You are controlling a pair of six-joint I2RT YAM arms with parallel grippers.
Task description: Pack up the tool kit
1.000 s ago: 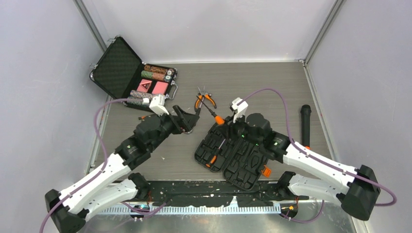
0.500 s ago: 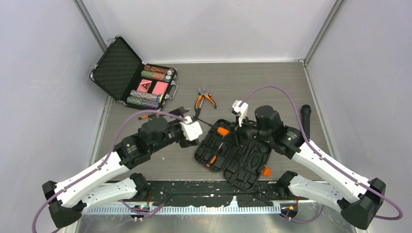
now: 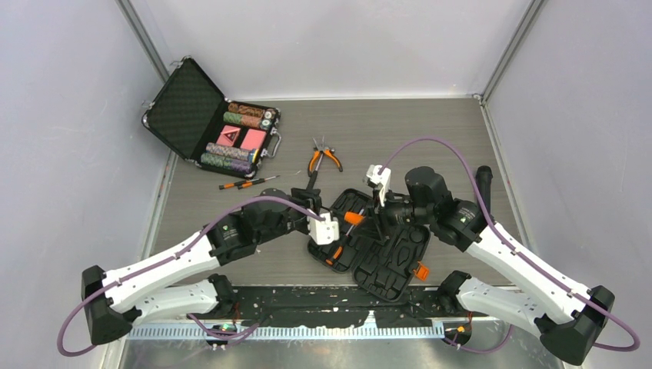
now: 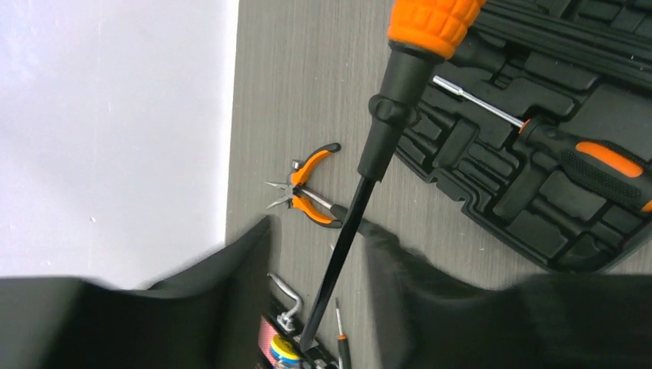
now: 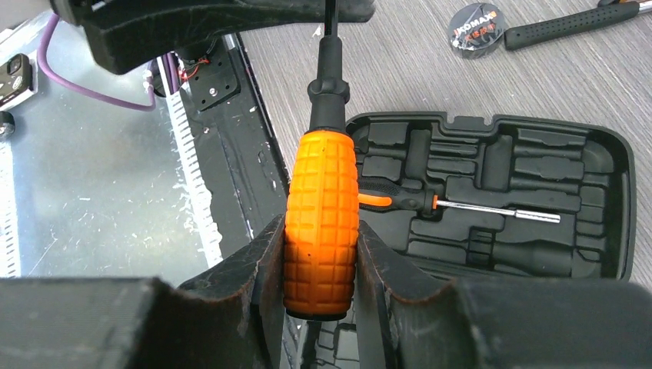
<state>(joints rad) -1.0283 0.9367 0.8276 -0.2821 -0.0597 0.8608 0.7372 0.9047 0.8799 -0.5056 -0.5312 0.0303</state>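
The tool kit (image 3: 384, 257) is a black moulded case lying open near the table's front, with one orange-and-black screwdriver (image 5: 430, 204) in a slot. My right gripper (image 5: 321, 257) is shut on the ribbed orange handle of a big screwdriver (image 5: 321, 215), held over the case. Its black shaft (image 4: 347, 238) runs between the fingers of my left gripper (image 4: 317, 246), which is open with a gap on each side. Orange pliers (image 3: 323, 159) and a thin screwdriver (image 3: 246, 183) lie on the table behind.
An open metal-edged briefcase (image 3: 184, 108) of chips and red cards stands at the back left. A black flashlight (image 3: 483, 184) lies along the right side, and a tape roll (image 5: 475, 29) by the black-handled tool near the pliers. The case's orange latch (image 3: 421, 270) points to the right.
My left arm has swung right and nearer, away from the pliers, and brought its jaws round the shaft. The right gripper has drawn the screwdriver slightly nearer over the case.
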